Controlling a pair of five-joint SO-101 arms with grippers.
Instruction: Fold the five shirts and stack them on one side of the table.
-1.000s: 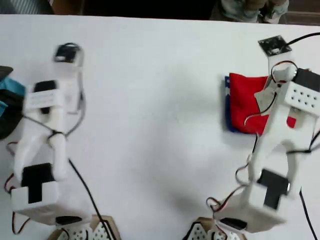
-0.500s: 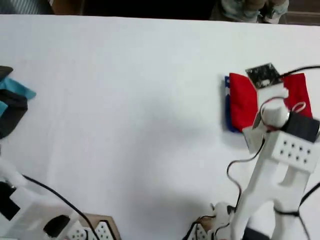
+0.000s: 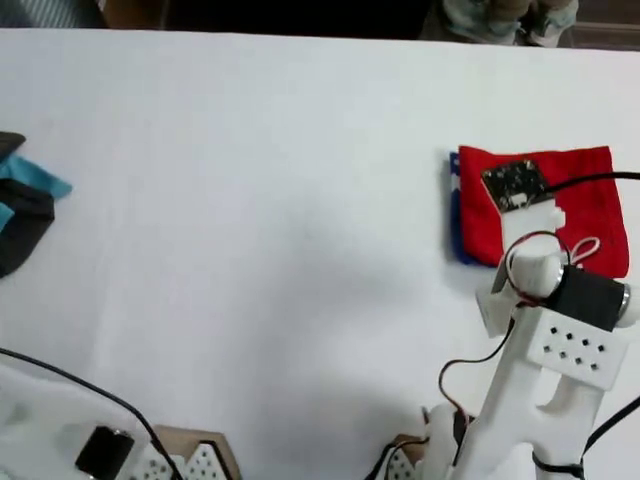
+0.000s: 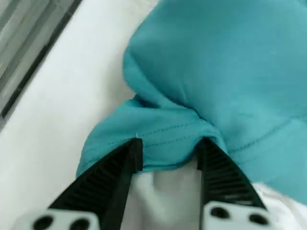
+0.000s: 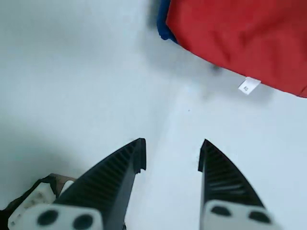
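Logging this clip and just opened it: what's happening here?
Two arms are partway through folding shirts. The left hand is open with its tips at the hem of a crumpled teal shirt at the left edge of the table, beside a dark shirt. The right hand is open over bare table, short of a folded red shirt lying on a blue shirt on the right side.

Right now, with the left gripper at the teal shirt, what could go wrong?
The left gripper, open, straddles a bunched fold of the teal shirt; closing there may pinch several layers and drag it crumpled. That shirt lies near the edge of the table, so a pull could slide it off. The cable of the right arm crosses the red shirt and might ruffle it.
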